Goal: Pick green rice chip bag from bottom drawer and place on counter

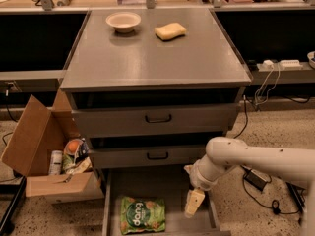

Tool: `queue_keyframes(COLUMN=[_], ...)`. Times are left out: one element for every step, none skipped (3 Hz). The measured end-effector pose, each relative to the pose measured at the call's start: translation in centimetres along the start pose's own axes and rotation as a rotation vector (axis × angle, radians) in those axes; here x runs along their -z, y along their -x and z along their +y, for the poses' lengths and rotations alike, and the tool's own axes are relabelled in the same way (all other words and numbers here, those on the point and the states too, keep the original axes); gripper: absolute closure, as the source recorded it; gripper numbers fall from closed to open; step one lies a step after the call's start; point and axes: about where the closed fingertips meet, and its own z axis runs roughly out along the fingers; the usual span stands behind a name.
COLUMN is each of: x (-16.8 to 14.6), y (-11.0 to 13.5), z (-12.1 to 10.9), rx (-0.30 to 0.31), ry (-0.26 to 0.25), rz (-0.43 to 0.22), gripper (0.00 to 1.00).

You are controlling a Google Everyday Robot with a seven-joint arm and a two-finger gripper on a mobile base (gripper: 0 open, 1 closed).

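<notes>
The green rice chip bag (142,214) lies flat on the floor of the open bottom drawer (147,186), left of middle, with its dark green round logo facing up. My gripper (194,202) hangs on the white arm over the right side of the drawer, right of the bag and apart from it. It holds nothing that I can see. The counter (152,58) is the gray top of the cabinet, above the two shut drawer fronts.
A shallow bowl (123,21) and a yellow sponge (170,31) sit at the back of the counter. An open cardboard box (44,156) with packets stands on the floor to the left of the drawer. Cables and a power brick (256,180) lie on the floor to the right.
</notes>
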Motion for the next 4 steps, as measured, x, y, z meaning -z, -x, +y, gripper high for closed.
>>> queue_keyframes(x=[-5.9,-13.2,-13.6,-17.7], y=[-1.0,-2.1,-2.2,-3.4], z=[-2.1,-3.2,-3.4,-4.6], rx=[0.016,0.016,0.014,-0.008], ry=[0.026,0.101,0.102,0.111], rz=[0.001,-0.043,-0.033,0.06], gripper=[0.0,0.0,0.0,0.0])
